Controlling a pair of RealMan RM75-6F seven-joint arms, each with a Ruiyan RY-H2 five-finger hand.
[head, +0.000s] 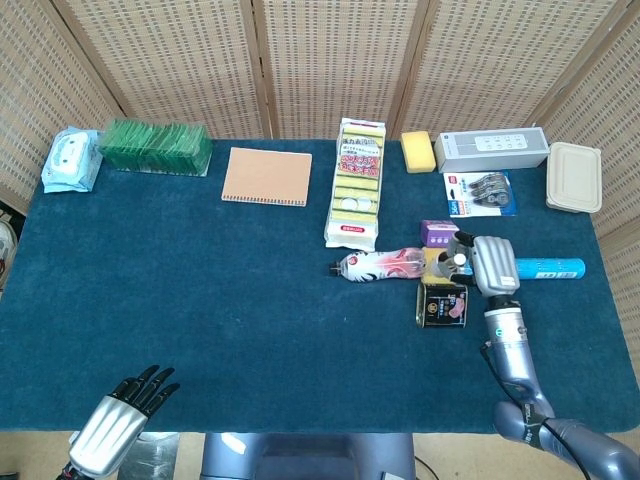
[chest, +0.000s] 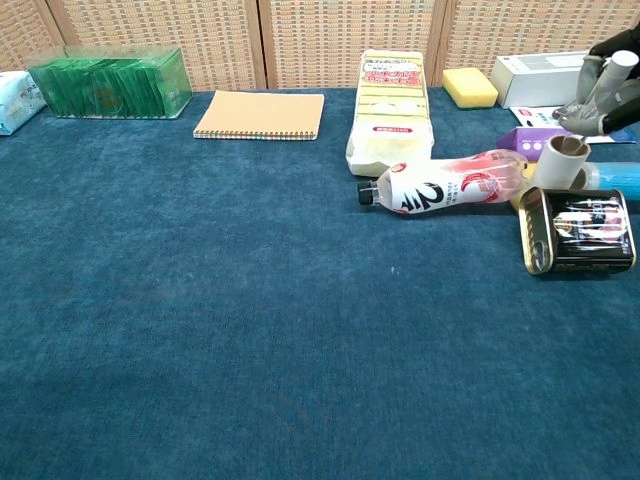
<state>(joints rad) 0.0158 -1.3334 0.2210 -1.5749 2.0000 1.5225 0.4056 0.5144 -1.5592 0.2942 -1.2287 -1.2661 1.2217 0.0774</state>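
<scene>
**A:** Status on the right side?

**B:** Early stage, by my read. Nothing lifted. My right hand (head: 487, 265) hangs over the cluster at the right of the bench (head: 200, 300), fingers closing around the handle of a utensil that stands in the white tube.

**A:** Which item are you on?

**B:** The utensil in the white paper tube (chest: 560, 160). The tube stands upright, open end up. In the chest view my fingertips (chest: 598, 82) sit above it and a bit behind, with a clear gap. No contact with the tube.

**A:** What's around it?

**B:** It's tight. The black tin (head: 441, 304) lies on its side just in front of the tube, the pink bottle (head: 385, 264) lies on its side with its base near the tube, the purple box (head: 438, 233) is just behind, and the blue stick (head: 548, 268) runs off to the right under my hand.

**A:** What's left?

**B:** I'd say everything: close on the handle, lift the utensil out. The tin and bottle are the likely things to get bumped.

**A:** Left hand?

**B:** The left hand (head: 112, 424) is off the near bench edge, fingers stretched out, holding nothing, well apart from everything.
</scene>
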